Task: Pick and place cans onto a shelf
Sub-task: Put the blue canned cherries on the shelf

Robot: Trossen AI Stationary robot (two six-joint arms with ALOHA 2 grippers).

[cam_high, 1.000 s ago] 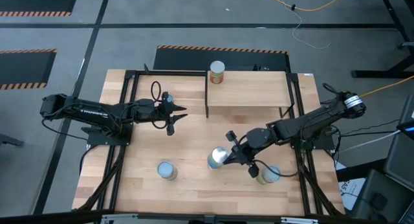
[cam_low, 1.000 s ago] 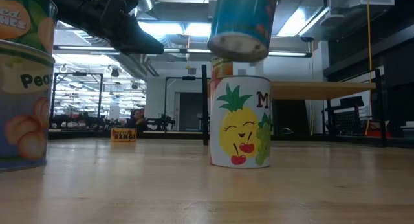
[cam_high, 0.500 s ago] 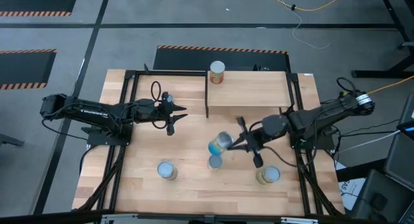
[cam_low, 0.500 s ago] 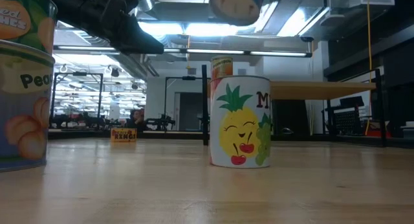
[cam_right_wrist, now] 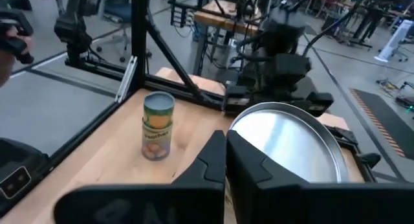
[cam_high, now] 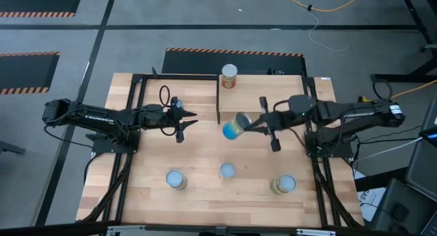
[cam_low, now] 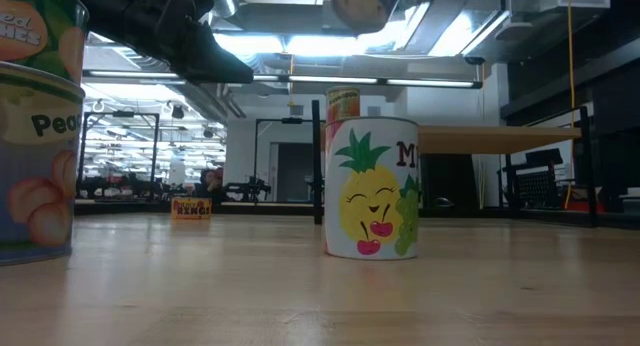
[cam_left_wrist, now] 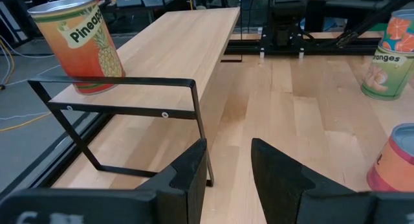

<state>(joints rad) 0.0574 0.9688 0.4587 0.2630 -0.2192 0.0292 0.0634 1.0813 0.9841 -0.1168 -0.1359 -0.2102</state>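
Reaching in from the table's right side, your right arm stretches nearly level toward the middle, its right gripper [cam_high: 254, 124] clamped on a blue-labelled cylindrical tin with a silvery round top [cam_high: 234, 126], carried tipped on its side in the air just in front of the small light-wood shelf with thin black metal frame [cam_high: 263, 94]. In the right wrist view that tin's silvery lid [cam_right_wrist: 288, 145] sits right against the closed dark fingers [cam_right_wrist: 213, 160]. Your left arm lies low over the table's left half, its left gripper [cam_high: 184, 123] pointing toward the shelf's left end, fingers [cam_left_wrist: 191, 174] a little apart and holding nothing. One orange-labelled pineapple tin [cam_high: 229, 76] stands upright on the shelf's top board at its left rear corner. Five more tins stand upright on the wooden tabletop [cam_high: 205, 195] toward its near edge: a pale-topped stack of two at left [cam_high: 176, 179], a small blue-topped tin in the middle [cam_high: 227, 170], and a yellow-green stack of two at right [cam_high: 283, 185].
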